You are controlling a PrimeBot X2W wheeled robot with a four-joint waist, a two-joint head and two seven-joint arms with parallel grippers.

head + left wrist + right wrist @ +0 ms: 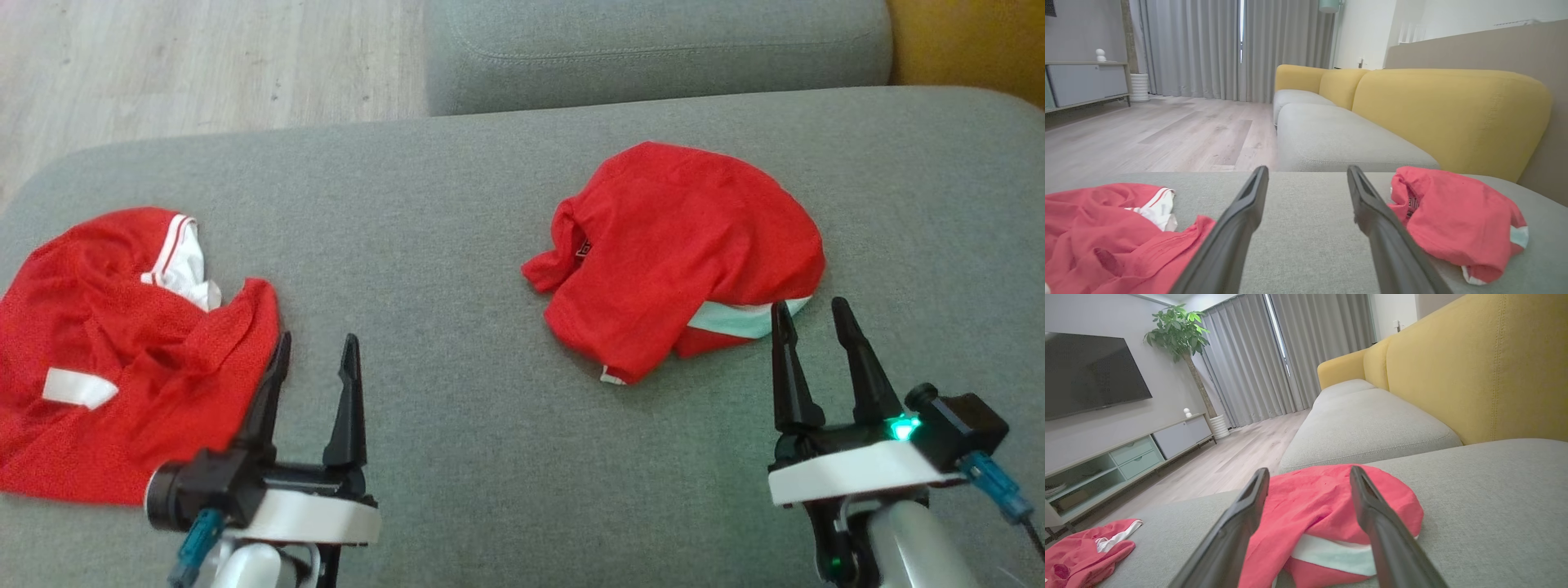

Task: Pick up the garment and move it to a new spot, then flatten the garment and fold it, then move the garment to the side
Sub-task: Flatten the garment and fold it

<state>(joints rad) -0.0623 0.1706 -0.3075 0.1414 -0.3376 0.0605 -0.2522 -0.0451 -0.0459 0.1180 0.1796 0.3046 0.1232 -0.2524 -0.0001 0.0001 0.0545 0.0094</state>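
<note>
A grey sofa seat (457, 245) holds a crumpled red shirt (106, 351) at left and a bundled red shirt (694, 237) at right. The left gripper (317, 339) and right gripper (810, 304) stand spread and empty, each just beside a shirt.

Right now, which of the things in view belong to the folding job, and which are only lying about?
For the job: red garment on the right; red garment on the left (I cannot tell which is meant); grey cushion under them; left gripper and right gripper, both open.
Lying about: yellow backrest; television; potted plant; cabinet; curtains.
</note>
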